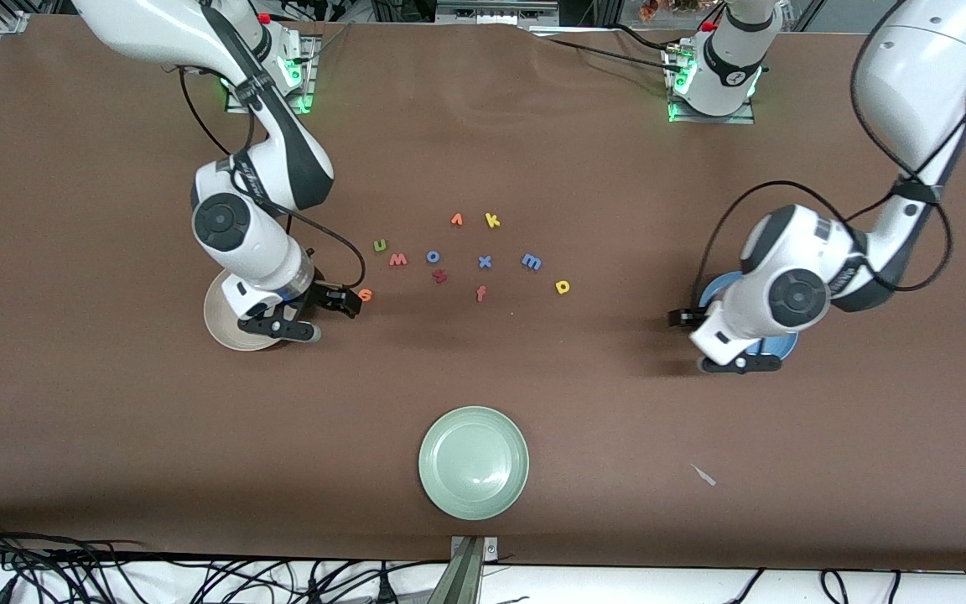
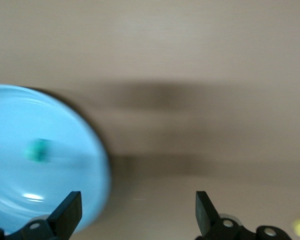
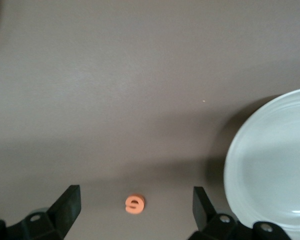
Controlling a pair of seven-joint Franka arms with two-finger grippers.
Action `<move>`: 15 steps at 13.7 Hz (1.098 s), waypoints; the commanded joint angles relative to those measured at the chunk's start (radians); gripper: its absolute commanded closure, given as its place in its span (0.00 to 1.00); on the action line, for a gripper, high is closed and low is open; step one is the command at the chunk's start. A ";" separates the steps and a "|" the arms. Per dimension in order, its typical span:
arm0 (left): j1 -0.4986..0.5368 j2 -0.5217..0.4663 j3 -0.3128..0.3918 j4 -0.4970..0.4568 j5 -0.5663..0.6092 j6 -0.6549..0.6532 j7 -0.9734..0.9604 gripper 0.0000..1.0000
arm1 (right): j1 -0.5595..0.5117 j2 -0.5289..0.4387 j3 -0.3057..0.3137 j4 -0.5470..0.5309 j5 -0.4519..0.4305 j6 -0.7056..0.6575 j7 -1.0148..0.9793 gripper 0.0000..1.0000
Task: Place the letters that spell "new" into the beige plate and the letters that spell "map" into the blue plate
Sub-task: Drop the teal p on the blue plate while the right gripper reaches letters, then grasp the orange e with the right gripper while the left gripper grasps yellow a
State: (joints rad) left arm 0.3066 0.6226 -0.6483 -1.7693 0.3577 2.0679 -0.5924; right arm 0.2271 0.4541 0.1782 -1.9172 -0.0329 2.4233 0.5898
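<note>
My right gripper hangs open beside the beige plate. The orange e lies on the table below the gap between its fingers. My left gripper is open over the rim of the blue plate, holding nothing. The teal p lies in that plate. On the table between the arms lie the green n, the pinkish w, the blue m and the yellow a.
Other letters sit among them: a blue o, a blue x, a dark red letter, a red f, an orange arrow-like letter and a yellow k. A pale green plate stands nearest the front camera.
</note>
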 commanded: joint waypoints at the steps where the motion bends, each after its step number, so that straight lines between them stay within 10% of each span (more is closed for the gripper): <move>1: -0.076 -0.012 -0.005 -0.051 -0.049 0.095 -0.189 0.00 | 0.029 0.040 0.006 -0.006 -0.030 0.059 0.121 0.01; 15: -0.319 0.080 0.029 -0.142 0.118 0.368 -0.756 0.18 | 0.051 0.107 0.018 -0.098 -0.061 0.218 0.177 0.11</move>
State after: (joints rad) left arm -0.0043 0.6775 -0.6292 -1.9275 0.4204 2.4252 -1.3089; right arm 0.2789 0.5713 0.1835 -1.9957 -0.0752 2.6239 0.7387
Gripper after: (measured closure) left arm 0.119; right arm 0.070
